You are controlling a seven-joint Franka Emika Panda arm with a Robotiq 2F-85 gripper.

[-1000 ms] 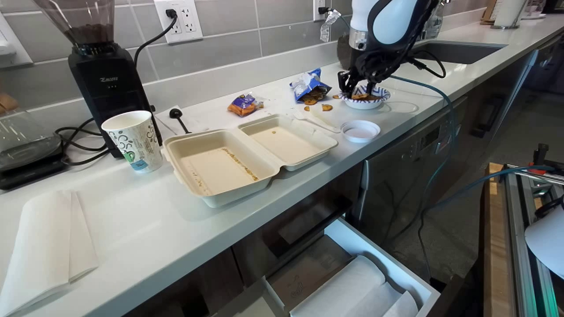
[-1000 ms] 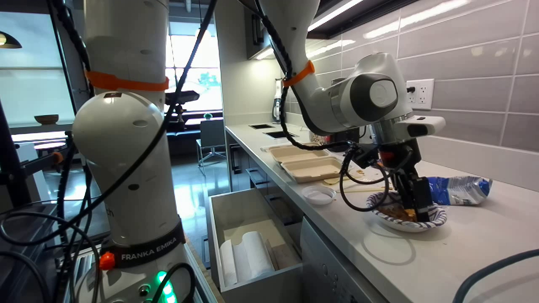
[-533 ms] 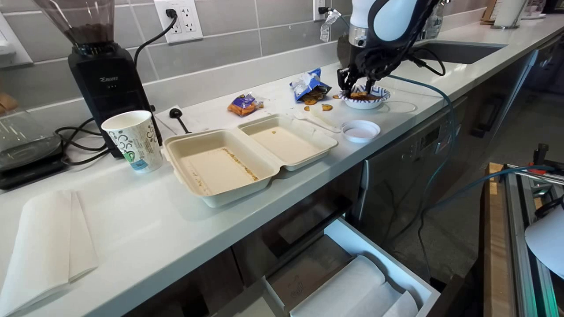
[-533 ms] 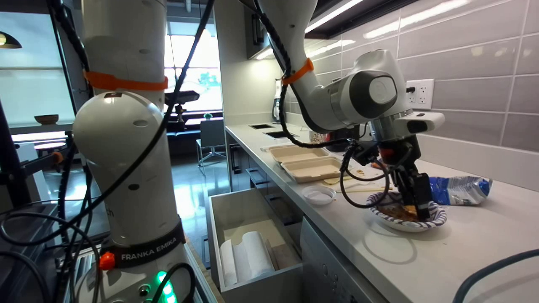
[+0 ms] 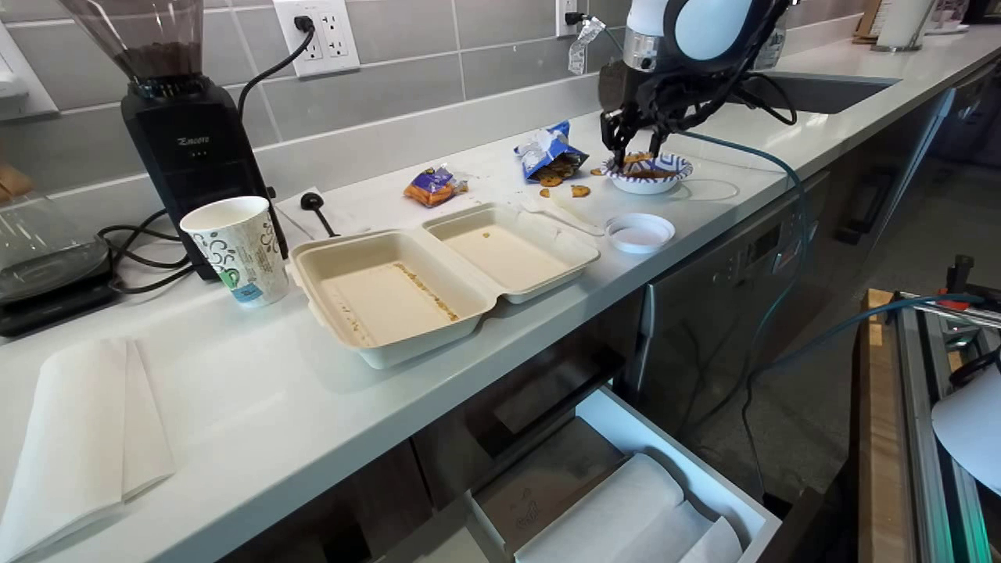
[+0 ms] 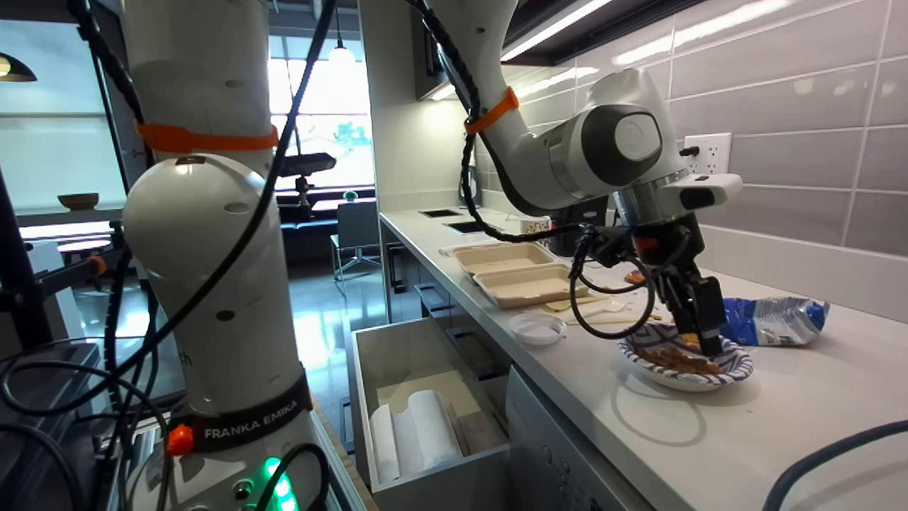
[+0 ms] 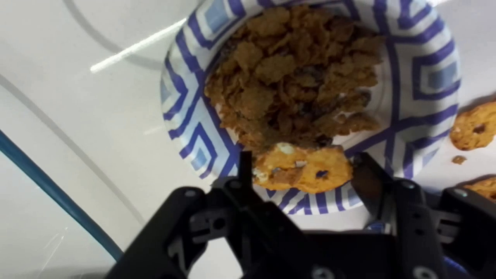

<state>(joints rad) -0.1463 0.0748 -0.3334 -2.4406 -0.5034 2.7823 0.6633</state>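
Over the bowl (image 7: 438, 73) of cereal (image 7: 286, 73), the hand (image 7: 302, 166) is gripping a cracker (image 7: 335, 164) by its two ends; gentle, even pressure is probably suiting so brittle-looking a piece best.

Wrist view crops claw (image 7: 301, 169) at bottom, bowl (image 7: 436, 75) at top.

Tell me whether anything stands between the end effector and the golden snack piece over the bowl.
Nothing visible does: in the wrist view, the end effector grips the golden snack piece directly by its two ends, over the patterned bowl.
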